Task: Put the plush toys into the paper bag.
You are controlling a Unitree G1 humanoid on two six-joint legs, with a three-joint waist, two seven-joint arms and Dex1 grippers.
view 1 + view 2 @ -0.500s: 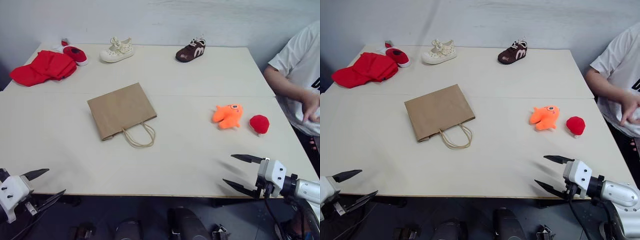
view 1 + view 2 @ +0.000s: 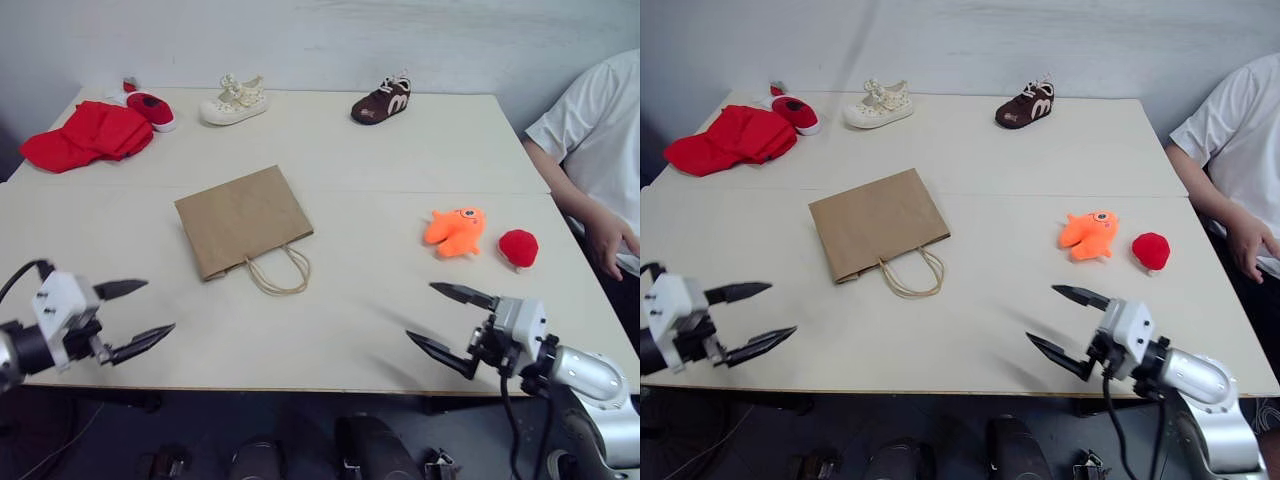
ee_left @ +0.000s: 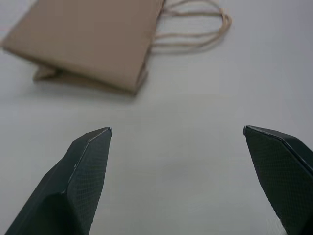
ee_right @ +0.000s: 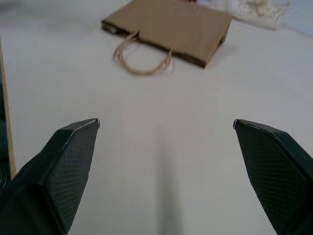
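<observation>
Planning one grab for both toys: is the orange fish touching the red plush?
Apart. The left eye view shows bare table between the orange fish and the red plush.

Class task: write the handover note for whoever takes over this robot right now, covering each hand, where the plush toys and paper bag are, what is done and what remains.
Left hand: open, empty, over the table's near left edge.
Right hand: open, empty, over the near right edge.
Paper bag: lying flat mid-table, handles toward the robot, mouth not opened.
Orange fish toy and red round toy: side by side on the right, apart from the bag.
Done: nothing bagged.
Left: open the bag, then put in both toys.
</observation>
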